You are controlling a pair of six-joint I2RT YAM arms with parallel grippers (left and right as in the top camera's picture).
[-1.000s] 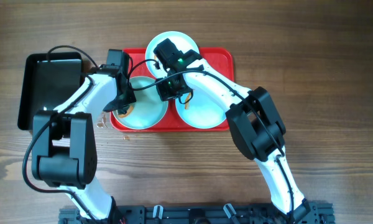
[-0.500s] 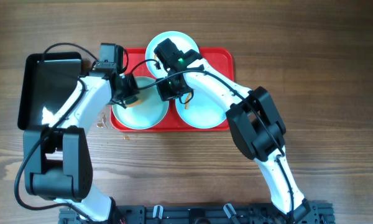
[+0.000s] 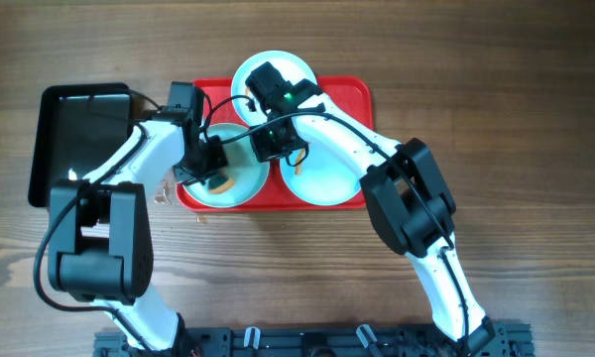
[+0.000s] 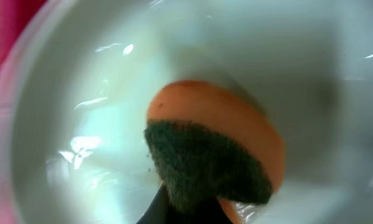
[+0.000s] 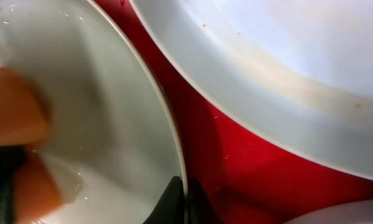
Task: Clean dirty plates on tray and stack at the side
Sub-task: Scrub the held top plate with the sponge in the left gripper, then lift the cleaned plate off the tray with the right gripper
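Three pale plates sit on the red tray (image 3: 352, 91): a left plate (image 3: 240, 186), a back plate (image 3: 297, 71) and a right plate (image 3: 322, 178). My left gripper (image 3: 211, 171) is shut on an orange sponge with a dark green scrub face (image 4: 205, 158) and presses it inside the left plate (image 4: 81, 124). My right gripper (image 3: 268, 147) is shut on that plate's right rim (image 5: 174, 158), one finger inside, one outside. The sponge also shows at the left edge of the right wrist view (image 5: 12, 124).
A glossy black rectangular bin (image 3: 74, 139) lies left of the tray. Small crumbs (image 3: 161, 194) lie on the wooden table by the tray's front left corner. Both arms cross over the tray.
My left gripper has moved with the sponge from the plate's back left toward its front middle. The right gripper has stayed on the rim.
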